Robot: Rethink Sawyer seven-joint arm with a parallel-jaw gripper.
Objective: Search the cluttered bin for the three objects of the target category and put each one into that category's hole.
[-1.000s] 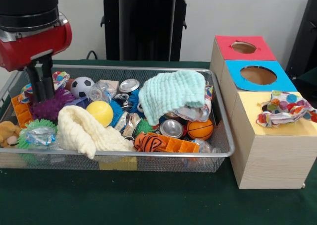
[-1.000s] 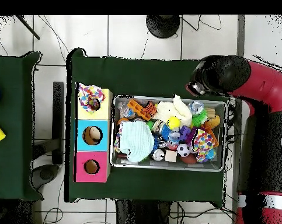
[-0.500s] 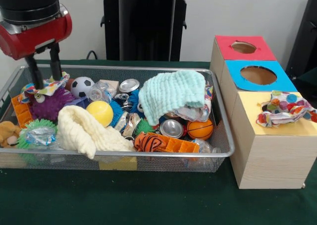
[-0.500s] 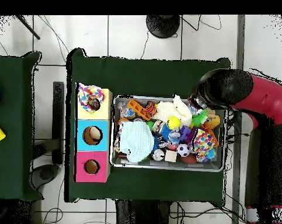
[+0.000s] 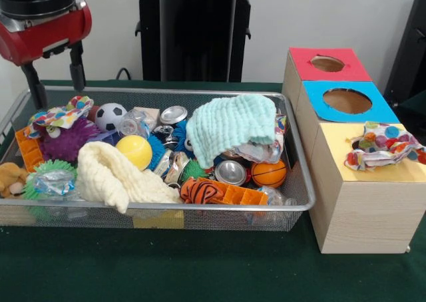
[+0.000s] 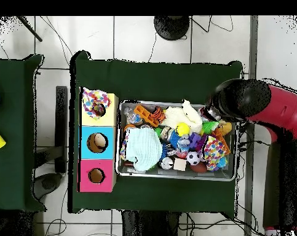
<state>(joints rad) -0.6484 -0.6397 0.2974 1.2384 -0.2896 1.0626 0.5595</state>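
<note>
My gripper hangs open and empty above the left end of the wire bin. Just below it a polka-dot cloth lies on a purple spiky toy. A mint cloth covers the bin's right half and a cream cloth lies at the front. Another polka-dot cloth is stuffed in the hole of the yellow box. In the overhead view the arm's head hides the gripper; the bin's polka-dot cloth and the cloth at the yellow box show.
The blue box and red box stand behind the yellow one, holes open. The bin also holds a soccer ball, a yellow ball, a small basketball, cans, orange blocks and a tiger toy.
The gripper moved level above the bin. It briefly lifted the polka-dot cloth, which slipped free and lies on the purple toy again. The arm's head shifted mainly downward in the overhead view.
</note>
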